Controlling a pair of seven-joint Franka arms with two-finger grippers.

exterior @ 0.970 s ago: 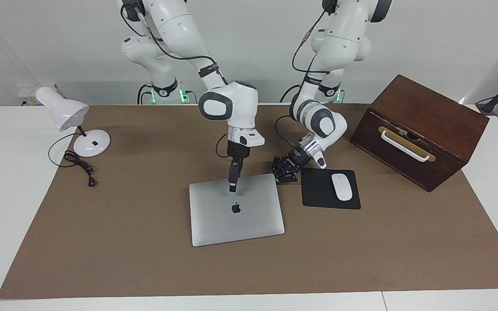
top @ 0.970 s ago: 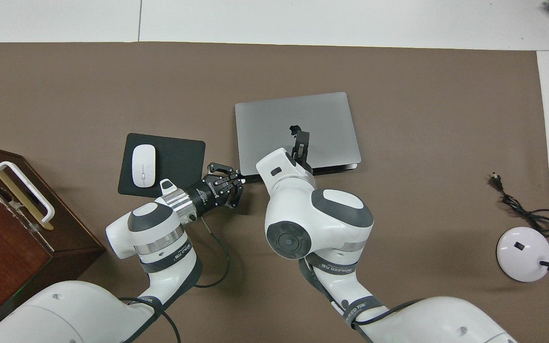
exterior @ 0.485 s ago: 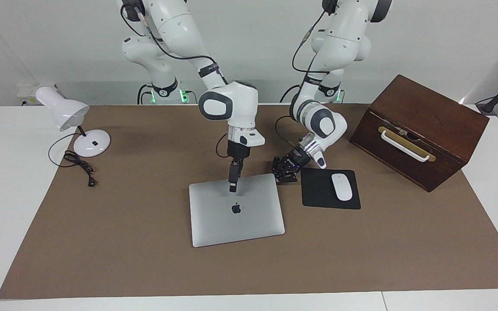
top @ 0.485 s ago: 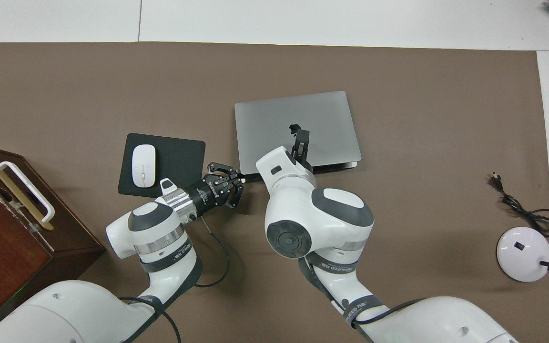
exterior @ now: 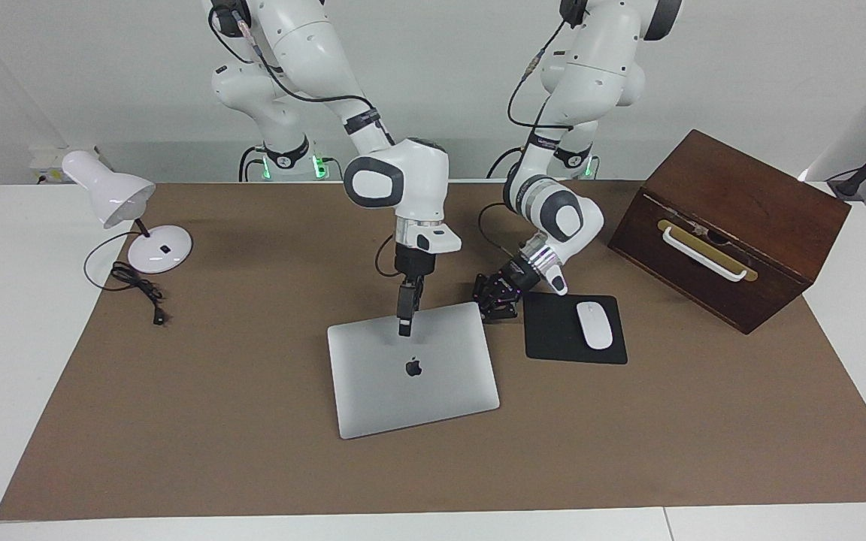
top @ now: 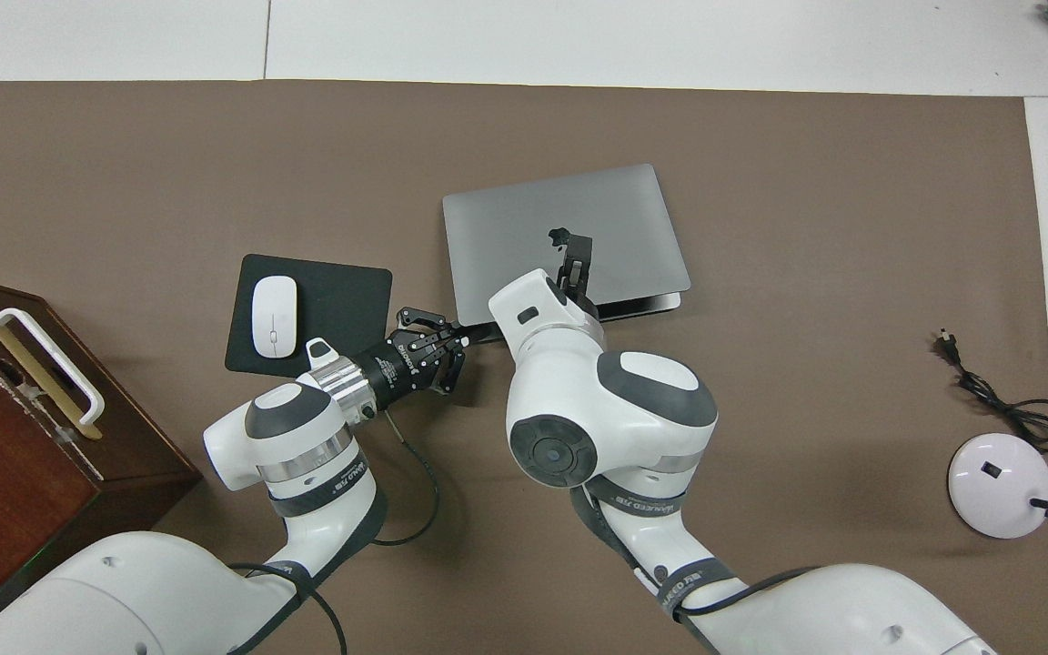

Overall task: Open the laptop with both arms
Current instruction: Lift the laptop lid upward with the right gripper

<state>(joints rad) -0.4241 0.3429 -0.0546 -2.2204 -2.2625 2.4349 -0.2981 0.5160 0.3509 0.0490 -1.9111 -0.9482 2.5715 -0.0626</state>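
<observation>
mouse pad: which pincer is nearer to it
Left. The left pincer sits low at the mouse pad's edge nearest the laptop, by the laptop's corner. The right pincer is over the laptop's lid, farther from the pad.

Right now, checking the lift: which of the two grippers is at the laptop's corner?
The left gripper, low at the laptop corner beside the mouse pad. The right gripper points down at a slant over the lid instead.
</observation>
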